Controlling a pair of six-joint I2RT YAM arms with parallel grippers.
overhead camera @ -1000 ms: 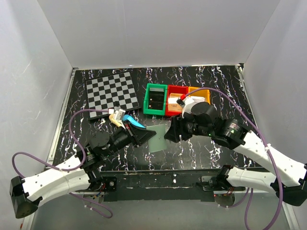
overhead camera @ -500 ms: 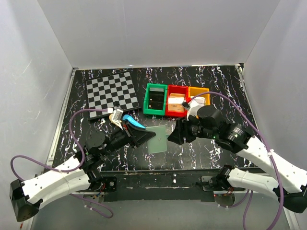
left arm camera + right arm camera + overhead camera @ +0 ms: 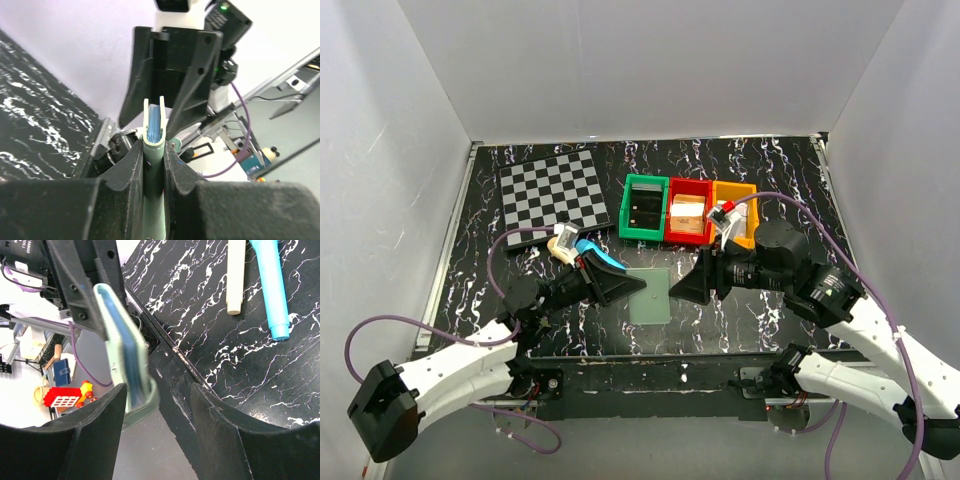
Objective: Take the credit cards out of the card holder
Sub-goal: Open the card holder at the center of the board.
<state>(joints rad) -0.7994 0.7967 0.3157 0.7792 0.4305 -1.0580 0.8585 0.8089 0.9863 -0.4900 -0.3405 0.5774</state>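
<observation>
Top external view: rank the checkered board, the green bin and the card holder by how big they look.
Largest: checkered board.
Then green bin and card holder, which look about alike; the left end effector hides the holder's edge, so no ranking.

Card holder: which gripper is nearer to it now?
Left. The left gripper is clamped on one edge of the card holder; the right gripper is open at the opposite edge, not gripping it.

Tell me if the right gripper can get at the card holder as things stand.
Probably yes: the left gripper holds the card holder up edge-on, and the right gripper, jaws open, faces its free end with nothing between.
</observation>
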